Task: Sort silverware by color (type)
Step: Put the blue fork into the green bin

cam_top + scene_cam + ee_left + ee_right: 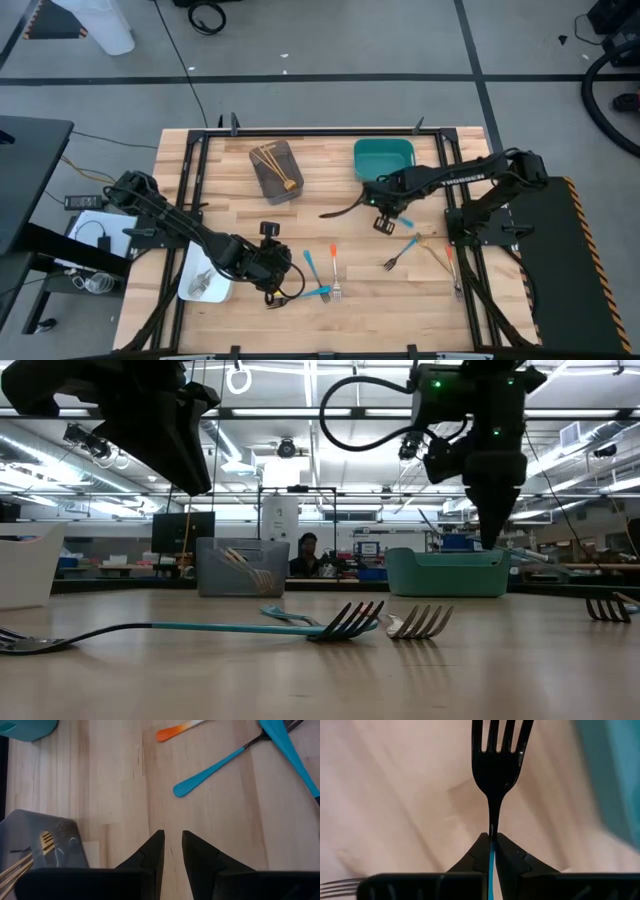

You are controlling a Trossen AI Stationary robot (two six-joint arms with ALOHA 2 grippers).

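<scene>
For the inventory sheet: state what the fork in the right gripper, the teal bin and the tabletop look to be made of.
Fork clamped in the right gripper: dark glossy metal head with faint reflections, and a blue handle, probably plastic. Teal bin: apparently moulded plastic, even matte colour, rounded corners. Tabletop: pale wood in joined strips, visible grain, smooth finish.

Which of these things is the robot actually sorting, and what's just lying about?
Part of the job:
- blue-handled fork pinched in the right hand
- forks on the table
- gold forks in the grey tray
- teal tray
- white tray

Just lying about:
- cables on the floor
</scene>
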